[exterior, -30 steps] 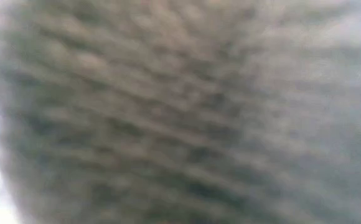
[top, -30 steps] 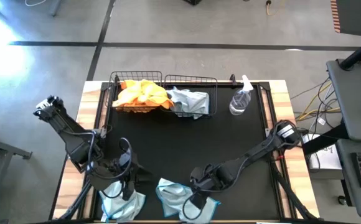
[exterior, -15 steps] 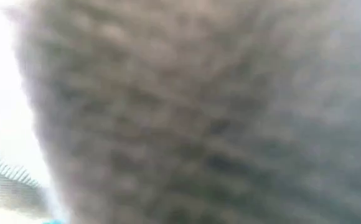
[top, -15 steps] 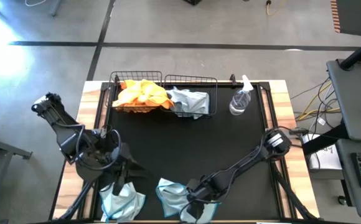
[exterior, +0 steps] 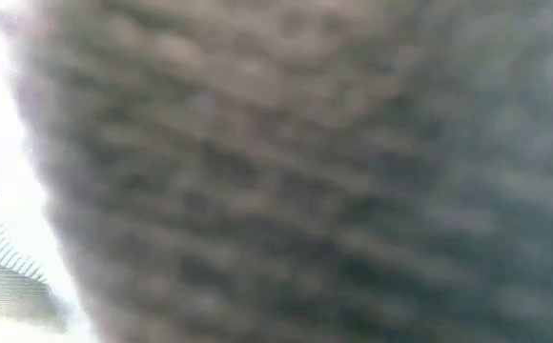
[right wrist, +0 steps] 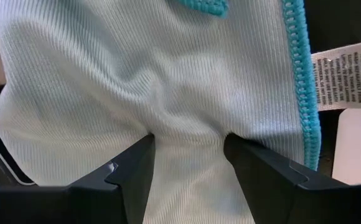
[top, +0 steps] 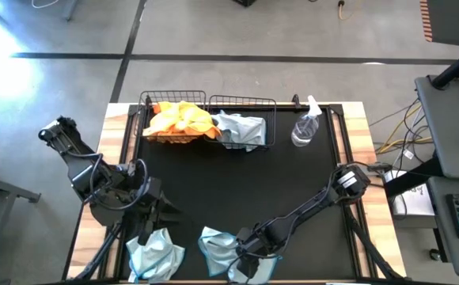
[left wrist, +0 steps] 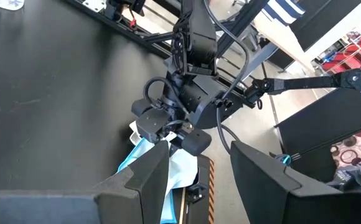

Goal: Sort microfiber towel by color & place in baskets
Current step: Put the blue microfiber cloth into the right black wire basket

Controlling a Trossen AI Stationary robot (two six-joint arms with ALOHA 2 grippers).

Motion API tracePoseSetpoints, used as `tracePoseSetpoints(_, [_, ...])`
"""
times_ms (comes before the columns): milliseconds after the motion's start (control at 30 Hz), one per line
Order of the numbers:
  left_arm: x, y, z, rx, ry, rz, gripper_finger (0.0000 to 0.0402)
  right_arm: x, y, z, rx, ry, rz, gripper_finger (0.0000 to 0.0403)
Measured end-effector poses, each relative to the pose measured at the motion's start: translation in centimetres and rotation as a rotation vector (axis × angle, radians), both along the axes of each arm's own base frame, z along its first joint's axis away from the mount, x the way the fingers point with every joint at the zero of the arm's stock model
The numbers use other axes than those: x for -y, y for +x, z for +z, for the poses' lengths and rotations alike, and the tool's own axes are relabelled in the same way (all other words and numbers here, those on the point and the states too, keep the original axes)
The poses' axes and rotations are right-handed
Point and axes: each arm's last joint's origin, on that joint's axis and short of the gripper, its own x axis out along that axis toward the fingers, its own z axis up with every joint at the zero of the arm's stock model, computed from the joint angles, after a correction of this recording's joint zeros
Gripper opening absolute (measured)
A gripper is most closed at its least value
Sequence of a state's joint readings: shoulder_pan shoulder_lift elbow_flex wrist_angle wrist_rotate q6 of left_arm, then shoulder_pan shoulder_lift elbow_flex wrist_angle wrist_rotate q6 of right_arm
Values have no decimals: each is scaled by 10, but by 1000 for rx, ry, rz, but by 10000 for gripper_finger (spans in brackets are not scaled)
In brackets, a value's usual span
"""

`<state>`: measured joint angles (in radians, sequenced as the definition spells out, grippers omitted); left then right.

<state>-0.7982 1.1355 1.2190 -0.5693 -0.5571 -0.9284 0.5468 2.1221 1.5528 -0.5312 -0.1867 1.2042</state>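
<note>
**One robot arm low on a pale blue cloth, the other held high, at the near edge of a black work table**

High view: A wooden table (top: 354, 119) topped with a black mat stands on a grey concrete floor marked by dark lines. A desk with a keyboard sits off the table at 3 o'clock. At 12 o'clock on the mat, two black wire baskets (top: 207, 101) stand side by side and touching. The left one holds bright orange cloths (top: 179, 120); the right one holds a pale blue cloth (top: 241, 129). A clear spray bottle (top: 305, 127) stands just beside the right basket. At 6 o'clock lie two loose pale blue cloths, one at 7 o'clock (top: 157, 255) and one nearer 6 o'clock (top: 218, 247). The left gripper (top: 147, 236) hangs over the 7 o'clock cloth. The right gripper (top: 249, 257) is down on the 6 o'clock cloth.

Low view: The whole picture is filled by blurred grey ribbed fabric close to the lens, with a sliver of bright room at 9 o'clock.

Left wrist view: The left gripper (left wrist: 199, 177) has its fingers spread apart with nothing between them, above the black mat. Beyond them, the right arm's gripper (left wrist: 175, 132) sits on a pale blue cloth (left wrist: 179, 167).

Right wrist view: The right gripper (right wrist: 188, 157) has its fingers spread, pressed into the ribbed pale blue cloth (right wrist: 137, 81), which bunches up between them. The cloth has a turquoise stitched edge and a white label (right wrist: 347, 73).
</note>
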Motion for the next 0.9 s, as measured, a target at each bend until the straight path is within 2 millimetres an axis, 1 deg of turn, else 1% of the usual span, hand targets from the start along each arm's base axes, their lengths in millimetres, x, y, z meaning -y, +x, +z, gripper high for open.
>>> tracePoseSetpoints(67, [0,0,0,0,0,1,158,0,0,-2,-2,-7,9,202])
tracePoseSetpoints(167, [0,0,0,4,-1,4,158,1,0,-4,-4,-13,20,181])
tracePoseSetpoints(467, [0,0,0,7,0,10,158,2,1,-2,19,-16,52,66])
tracePoseSetpoints(633, [0,1,1,10,-2,11,158,6,3,1,37,-16,75,19])
tracePoseSetpoints(767, [-1,0,1,17,2,26,158,15,8,5,56,-15,98,12])
tracePoseSetpoints(900, [-2,0,4,33,-10,32,158,34,16,14,96,-50,98,11])
